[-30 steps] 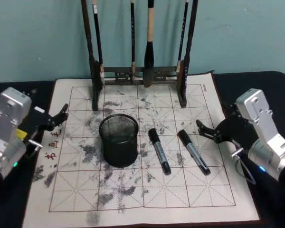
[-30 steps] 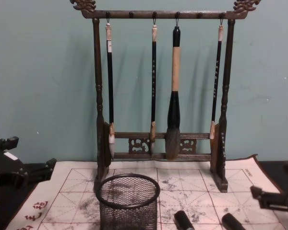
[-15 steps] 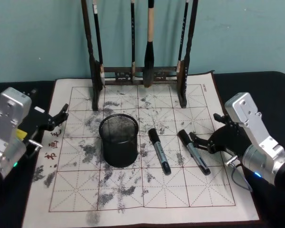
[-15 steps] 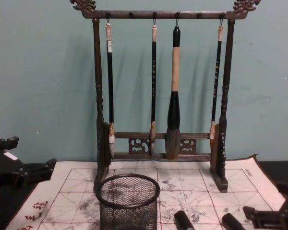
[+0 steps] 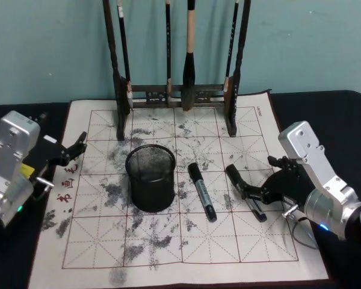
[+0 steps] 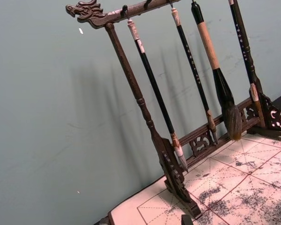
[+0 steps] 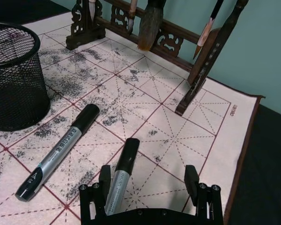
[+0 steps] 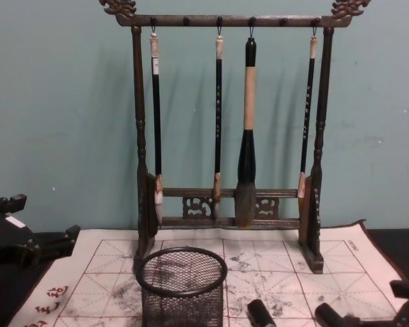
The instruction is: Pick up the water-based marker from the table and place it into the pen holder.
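Low at the right of the black worktop [image 5: 343,114], the right tool [image 5: 251,197] hangs just above the ink-stained practice mat [image 5: 168,253], its jaws spread wide and holding nothing. The water-based marker [image 5: 234,174] lies flat on the mat between the two fingers [image 7: 104,177], closer to one than the other, its black cap pointing away from the robot and out past the fingertips. Whether either finger touches the barrel cannot be told. A second marker [image 5: 201,192] lies just to the left of the first, roughly parallel and clear of the tool. Left of that again stands the pen holder [image 5: 149,189], upright on the mat, near the second marker but not touching it. At the mat's left edge the left tool [image 5: 77,152] sits parked, jaws parted and empty, well apart from both markers. Beyond the pen holder, at the far edge of the mat, rises the dark wooden brush rack [image 8: 228,204] with four brushes [image 8: 247,122] hanging from its top bar before a teal wall [image 8: 54,102]
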